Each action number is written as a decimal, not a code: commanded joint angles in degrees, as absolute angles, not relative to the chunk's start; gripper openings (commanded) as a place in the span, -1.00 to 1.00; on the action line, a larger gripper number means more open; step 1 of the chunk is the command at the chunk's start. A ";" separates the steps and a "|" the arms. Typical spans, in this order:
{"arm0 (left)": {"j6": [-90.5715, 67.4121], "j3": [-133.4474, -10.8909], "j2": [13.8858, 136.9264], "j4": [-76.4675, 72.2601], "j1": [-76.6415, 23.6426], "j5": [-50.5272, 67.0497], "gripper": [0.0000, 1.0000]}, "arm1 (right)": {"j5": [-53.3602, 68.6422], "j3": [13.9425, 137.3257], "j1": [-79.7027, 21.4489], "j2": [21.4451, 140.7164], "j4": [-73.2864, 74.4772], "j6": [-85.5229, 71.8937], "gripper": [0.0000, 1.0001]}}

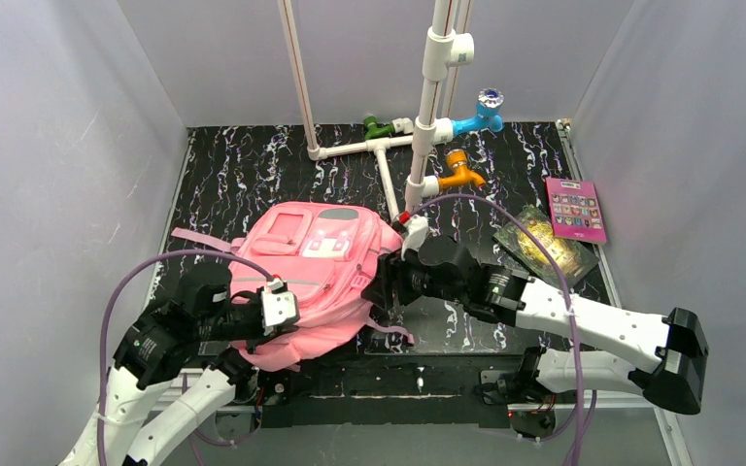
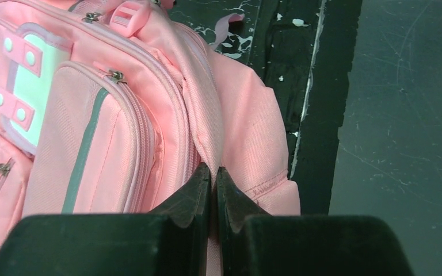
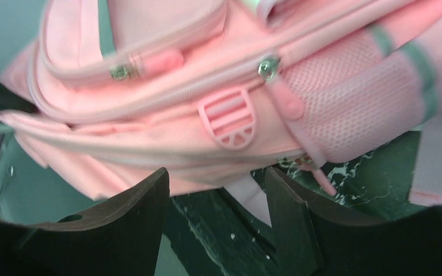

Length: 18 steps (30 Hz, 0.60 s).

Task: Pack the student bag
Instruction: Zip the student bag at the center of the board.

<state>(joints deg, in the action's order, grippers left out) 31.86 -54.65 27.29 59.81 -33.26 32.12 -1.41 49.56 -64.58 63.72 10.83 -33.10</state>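
Now, the pink student bag (image 1: 316,262) lies front-up on the black marbled table (image 1: 243,175), on the near side of the white pipe rack (image 1: 427,116). Its far end is close to the rack's foot, and its other end reaches the table edge farthest from the rack.

At that far-from-rack end, the left gripper (image 2: 213,172) has its fingers pressed together on a fold of the bag's pink fabric, beside a zipped front pocket with a grey stripe.

The right gripper (image 3: 216,178) hovers just on the near side of the rack's upright post, at the bag's flank. Its jaws stand well apart and grip nothing. They face a mesh side pocket, a pink plastic buckle (image 3: 230,118) and a zip pull. A pale pink strap shows behind the gap; whether it touches a finger cannot be told.

Green (image 1: 379,126), blue (image 1: 481,112) and orange (image 1: 461,175) taps sit on the rack.

A pink-covered book (image 1: 575,209) and a gold-patterned flat pack (image 1: 544,248) lie to the rack's right in the overhead view, well apart from the bag.
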 commanded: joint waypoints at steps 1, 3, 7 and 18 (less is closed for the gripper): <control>34.19 -53.42 29.00 61.48 -33.49 35.00 -1.00 | -14.50 51.35 -66.33 60.69 8.45 -34.54 0.40; 34.49 -52.93 27.93 61.52 -33.57 34.70 -1.00 | -14.59 54.47 -66.27 62.33 11.17 -30.04 0.37; 35.45 -52.73 28.91 62.09 -33.62 35.55 -1.00 | -11.27 58.52 -66.27 66.33 13.17 -22.36 0.28; 36.11 -52.12 29.09 62.70 -33.66 35.20 -1.00 | -10.77 71.23 -66.27 79.90 22.67 -4.09 -0.13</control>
<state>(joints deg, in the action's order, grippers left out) 35.20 -52.84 29.67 59.94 -33.52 35.55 -10.76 65.65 -66.08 76.82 18.39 -13.23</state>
